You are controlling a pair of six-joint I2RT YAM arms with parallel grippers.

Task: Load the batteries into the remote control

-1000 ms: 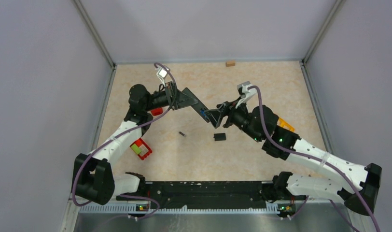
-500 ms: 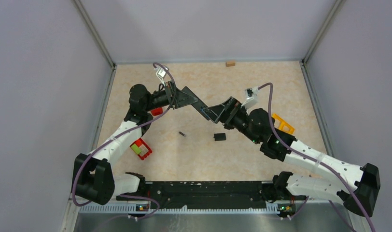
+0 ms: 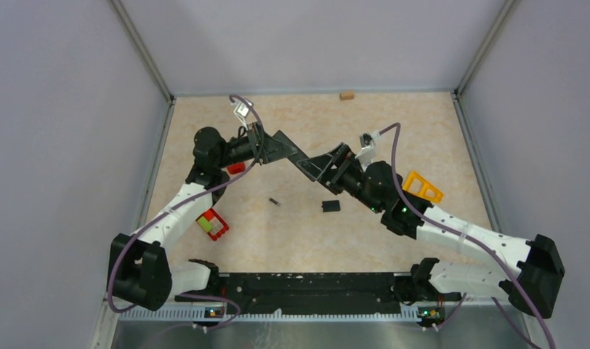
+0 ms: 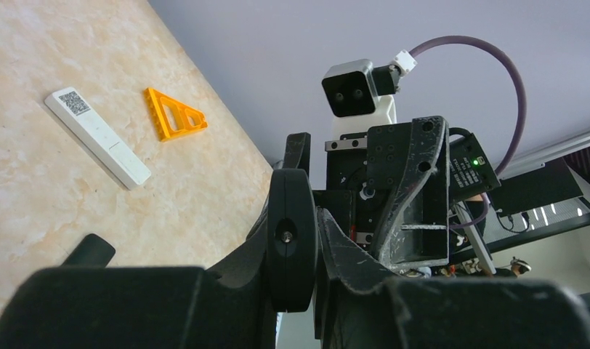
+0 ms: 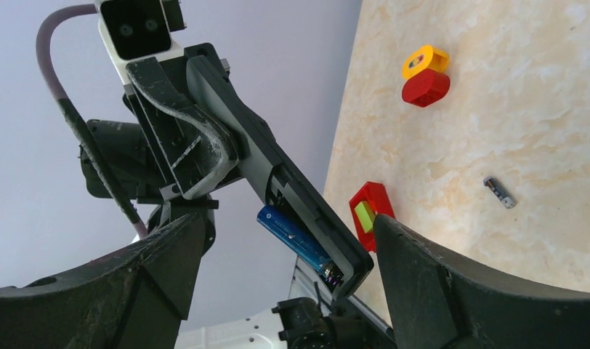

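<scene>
Battery (image 5: 296, 236), blue, lies in dark remote (image 5: 277, 174) pinched by left tool (image 3: 277, 147); right tool (image 3: 325, 166) spread.

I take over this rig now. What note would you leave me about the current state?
Left pincer: shut on the black remote, held up off the table.
Right pincer: open, empty, at the remote's free end.
Done: blue battery lies in the open compartment; fully seated or not, cannot tell.
To do: load the loose battery from the table; the flat black square piece lies nearby.
</scene>
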